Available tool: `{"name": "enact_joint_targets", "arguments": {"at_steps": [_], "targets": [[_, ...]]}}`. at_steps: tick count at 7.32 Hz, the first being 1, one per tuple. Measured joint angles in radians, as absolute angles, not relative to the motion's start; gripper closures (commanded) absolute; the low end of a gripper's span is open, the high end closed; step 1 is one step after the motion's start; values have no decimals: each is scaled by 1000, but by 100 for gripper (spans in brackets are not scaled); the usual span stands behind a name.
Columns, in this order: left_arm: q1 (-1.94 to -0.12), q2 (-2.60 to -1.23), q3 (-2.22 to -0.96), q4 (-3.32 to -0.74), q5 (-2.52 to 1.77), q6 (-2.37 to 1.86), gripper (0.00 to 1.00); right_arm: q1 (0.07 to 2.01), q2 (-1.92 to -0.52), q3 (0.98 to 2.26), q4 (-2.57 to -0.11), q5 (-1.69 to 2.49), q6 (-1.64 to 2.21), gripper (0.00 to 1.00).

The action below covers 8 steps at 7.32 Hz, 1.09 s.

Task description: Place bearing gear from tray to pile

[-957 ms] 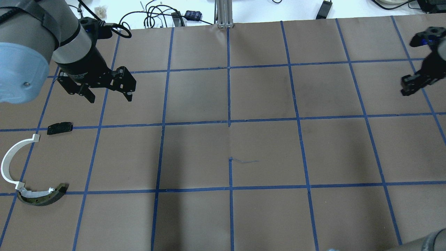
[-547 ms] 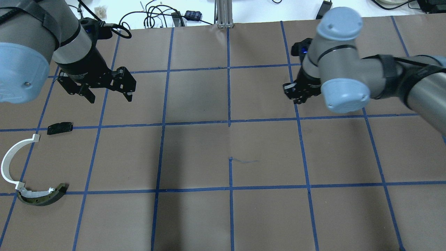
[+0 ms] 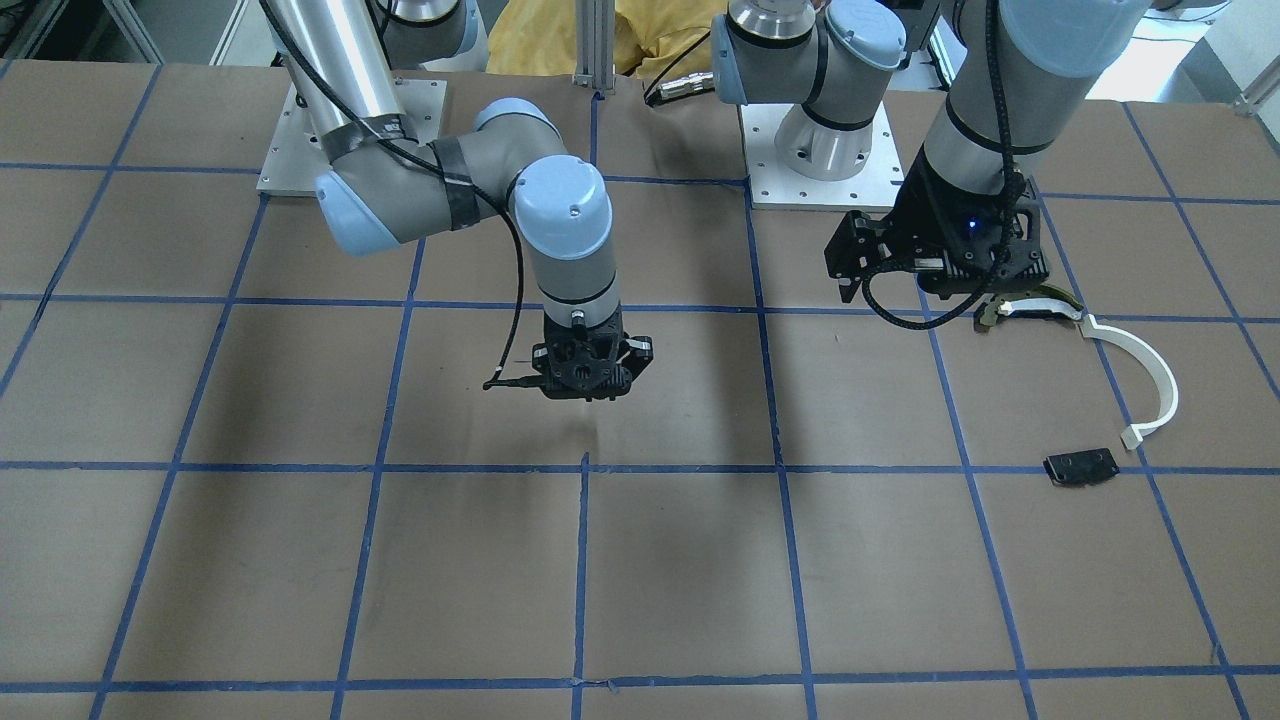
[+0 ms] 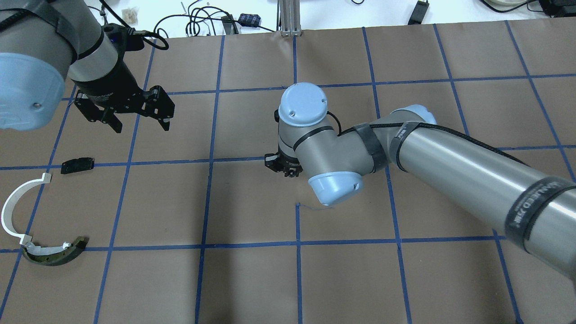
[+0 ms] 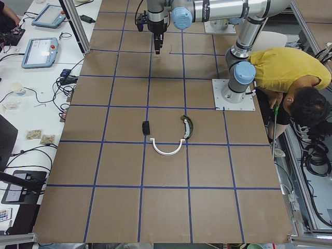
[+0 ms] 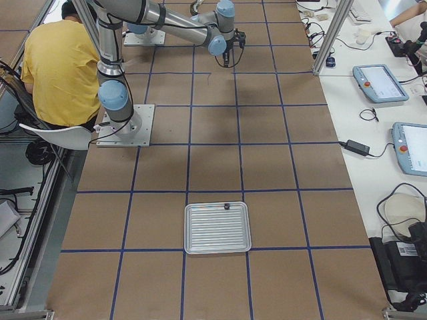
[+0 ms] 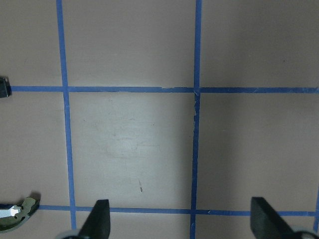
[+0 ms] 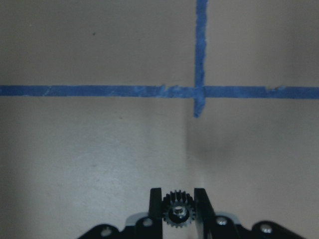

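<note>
Bearing gear [image 8: 178, 215] pinched between 2 fingers [image 8: 156, 204] of right gripper [image 8: 178, 196] (teeth showing).

**Even, diffuse overhead lighting; exterior views sharp.**
Soft, blurred-edged arm shadows fall on the desk [image 4: 450, 279] from centre toward 6 o'clock; both wrist views turn slightly soft at 6 o'clock.

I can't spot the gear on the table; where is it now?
The gear is pinched in the right gripper, shown in the right wrist view, above the table's middle by a tape crossing, well away from the white strip on the left.
</note>
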<state>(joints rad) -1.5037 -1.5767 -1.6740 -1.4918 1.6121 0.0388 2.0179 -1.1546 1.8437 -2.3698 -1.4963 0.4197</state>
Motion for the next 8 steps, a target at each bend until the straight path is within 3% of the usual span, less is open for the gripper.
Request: {"name": "enact_joint_targets", "arguments": {"at_steps": [1, 4, 8], "targets": [[-1503, -1579, -1674, -1492, 1612, 39, 0, 2033, -1119, 1845, -2425, -1496, 428, 0], [-1501, -1591, -1672, -1491, 1609, 28, 0, 1969, -1135, 1829, -2449, -1548, 326, 0], [-1578, -1649, -1680, -1401, 1576, -46, 0, 1462, -1344, 1812, -2123, -1568, -419, 0]]}}
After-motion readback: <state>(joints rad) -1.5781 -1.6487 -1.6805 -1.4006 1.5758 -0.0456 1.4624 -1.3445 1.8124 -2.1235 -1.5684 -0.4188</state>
